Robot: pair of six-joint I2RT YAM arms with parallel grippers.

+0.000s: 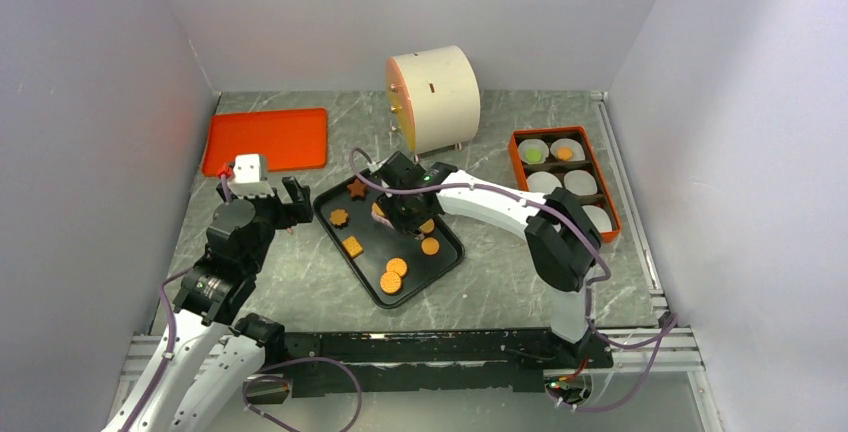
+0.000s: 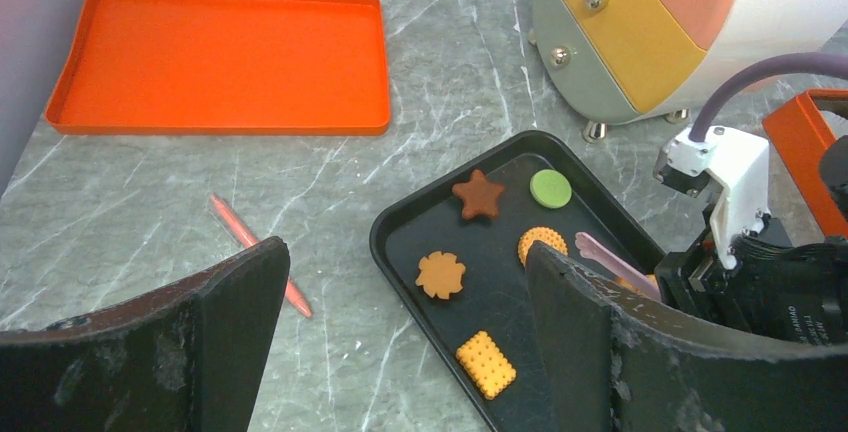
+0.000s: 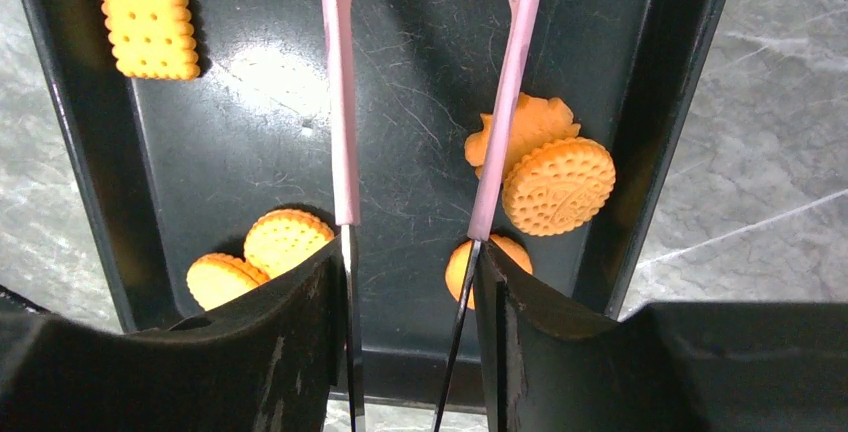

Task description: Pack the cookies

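Observation:
The cookies lie on a black tray (image 1: 448, 258): a brown star (image 2: 478, 195), a green round (image 2: 550, 188), a brown flower (image 2: 441, 274), an orange square (image 2: 486, 363) and several orange rounds (image 3: 558, 185). My right gripper (image 3: 410, 282) hangs low over the tray and is about half open, with pink tongs (image 3: 343, 102) in it. The tong arms are spread, with nothing between them. My left gripper (image 2: 400, 352) is open and empty, just left of the tray. An orange box (image 1: 604, 187) of white liners at the right holds one green cookie (image 1: 535, 154) and one orange cookie (image 1: 565, 153).
An empty orange tray (image 2: 220, 57) lies at the back left, with a red pen (image 2: 260, 252) on the table in front of it. A round cream cabinet (image 1: 435, 97) with knobs stands behind the black tray. Grey walls close in both sides.

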